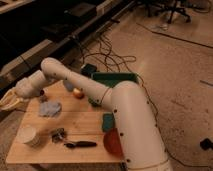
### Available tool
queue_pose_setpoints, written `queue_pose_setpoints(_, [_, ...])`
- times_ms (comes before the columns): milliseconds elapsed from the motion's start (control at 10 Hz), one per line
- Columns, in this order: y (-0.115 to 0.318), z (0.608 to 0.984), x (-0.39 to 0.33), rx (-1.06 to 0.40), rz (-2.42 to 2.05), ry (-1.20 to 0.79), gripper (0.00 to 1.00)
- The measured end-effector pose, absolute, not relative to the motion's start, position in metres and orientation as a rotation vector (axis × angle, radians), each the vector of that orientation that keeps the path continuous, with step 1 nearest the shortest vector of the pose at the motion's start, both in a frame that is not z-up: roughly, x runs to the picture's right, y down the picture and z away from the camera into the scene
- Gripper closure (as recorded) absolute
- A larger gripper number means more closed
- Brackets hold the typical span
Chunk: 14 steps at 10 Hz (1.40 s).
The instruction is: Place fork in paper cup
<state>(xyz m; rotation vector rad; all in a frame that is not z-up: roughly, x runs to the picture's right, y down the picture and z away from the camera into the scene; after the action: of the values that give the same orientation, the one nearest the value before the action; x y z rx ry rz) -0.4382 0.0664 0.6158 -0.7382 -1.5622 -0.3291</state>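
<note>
Now | gripper (9, 101) (fingers' state unreadable) past wooden table's (80, 120) left edge | paper cup (28, 135) front-left | cables (107, 55) on speckled floor

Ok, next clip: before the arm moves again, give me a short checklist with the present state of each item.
1. Paper cup upright on the table's front-left corner: ok.
2. Cup mouth unobstructed: ok.
3. Pincer in view, off the table's left edge: ok.
4. Fork held in the pincer: cannot tell.
5. Pincer above the cup: not ok, it is behind and to the left.
6. Blue cloth lies clear of the cup: ok.
</note>
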Motion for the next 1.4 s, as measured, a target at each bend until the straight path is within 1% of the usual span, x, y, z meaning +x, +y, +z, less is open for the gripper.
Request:
queue_pose_setpoints(700, [0.095,0.610,-0.444,-0.762,-0.261,-1.478,1.00])
queue_pose_setpoints(1400, [0.127,0.630,-0.446,-0.802,-0.199,-1.413,1.00])
